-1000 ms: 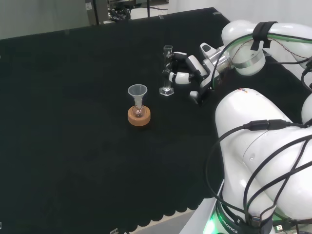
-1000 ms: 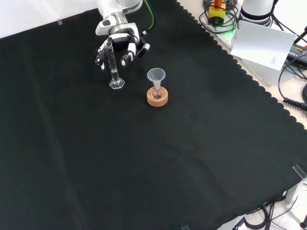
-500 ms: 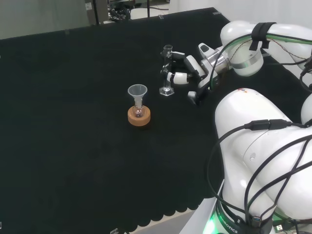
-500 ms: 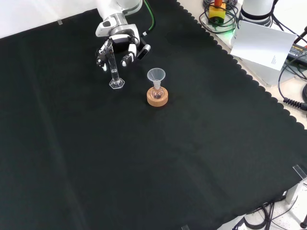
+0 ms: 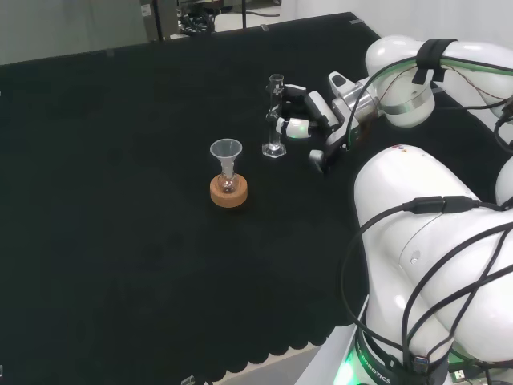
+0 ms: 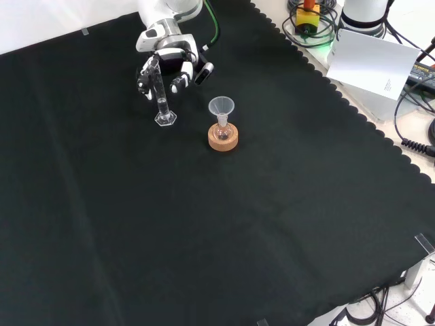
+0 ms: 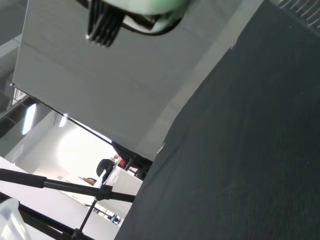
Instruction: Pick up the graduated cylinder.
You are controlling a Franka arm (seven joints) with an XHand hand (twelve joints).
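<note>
The graduated cylinder (image 5: 275,112) (image 6: 162,98) is a thin clear tube on a small clear foot, upright on the black cloth. In the head view the hand (image 5: 314,110) is right beside it, to its right. One finger reaches past the tube's top and another ends near its middle. In the front view the hand (image 6: 171,65) comes down from the top, and the tube's upper part stands between its spread, slightly bent fingers (image 6: 180,83). I cannot tell whether they touch the glass. A blurred white part of the hand (image 7: 135,10) shows in the wrist view.
A clear funnel sits in a small flask on a cork ring (image 5: 228,191) (image 6: 223,139), close to the cylinder. The arm's big white links (image 5: 425,249) fill the head view's right. Boxes and cables (image 6: 380,61) lie beyond the cloth's scalloped edge.
The hand has shifted only slightly beside the cylinder. The cylinder's foot rests on the same spot of the cloth.
</note>
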